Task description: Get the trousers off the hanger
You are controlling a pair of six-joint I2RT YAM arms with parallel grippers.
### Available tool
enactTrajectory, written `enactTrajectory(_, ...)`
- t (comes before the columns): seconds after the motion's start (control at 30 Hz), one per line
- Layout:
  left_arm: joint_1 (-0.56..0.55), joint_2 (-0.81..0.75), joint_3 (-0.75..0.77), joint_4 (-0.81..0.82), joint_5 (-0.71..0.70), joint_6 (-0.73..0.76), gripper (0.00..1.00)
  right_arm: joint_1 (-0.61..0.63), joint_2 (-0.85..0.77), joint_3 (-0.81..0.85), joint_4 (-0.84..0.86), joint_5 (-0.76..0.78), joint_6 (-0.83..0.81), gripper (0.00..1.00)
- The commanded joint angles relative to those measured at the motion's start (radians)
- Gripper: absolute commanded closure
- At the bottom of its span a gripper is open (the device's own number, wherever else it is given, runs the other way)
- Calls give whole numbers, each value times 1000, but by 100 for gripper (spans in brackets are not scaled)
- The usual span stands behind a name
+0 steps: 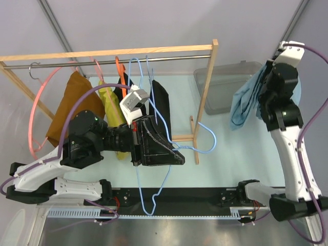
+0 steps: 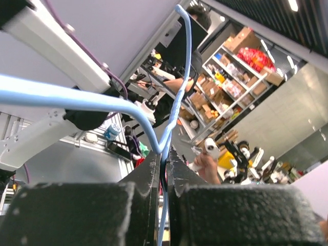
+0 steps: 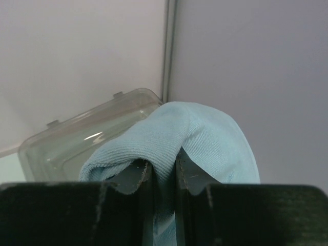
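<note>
Left gripper (image 2: 165, 160) clamps the thin blue hanger (image 2: 77, 97); right gripper (image 3: 164, 171) pinches a fold of the limp, lightweight trousers (image 3: 205, 138), seemingly hanging free of it.

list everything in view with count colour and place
rack: one, wood with metal rod, across the back
pink hanger: one empty, pink, rod's left end
orange hanger: one, orange, mid rod
brown garment, yellow garment: one each, black garments: two, hanging from rod
bin: one, clear, back right
blue hanger: at least one, light blue, gripped near rack middle
trousers: one, light blue, by the bin
left fingers: two, black, shut on blue hanger
right fingers: two, black, shut on trousers
</note>
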Motion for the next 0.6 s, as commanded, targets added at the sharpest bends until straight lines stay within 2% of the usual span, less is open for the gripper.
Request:
enactTrajectory(0.0,0,8,40,-4,74,81,100,-125,75,79,179,-151,25,100)
enactTrajectory(0.1,0,31,53,-13,104,107,99,-173,166,88,224,-176,23,100)
enactTrajectory(0.27,0,74,72,-36,130,159,100,-170,369,134,310,-199,34,100)
enactTrajectory(0.37,0,85,94,-95,104,213,100,-156,479,200,361,-174,45,100)
enactTrajectory(0.57,4,92,100,-157,59,288,100,-96,816,384,411,-113,24,100)
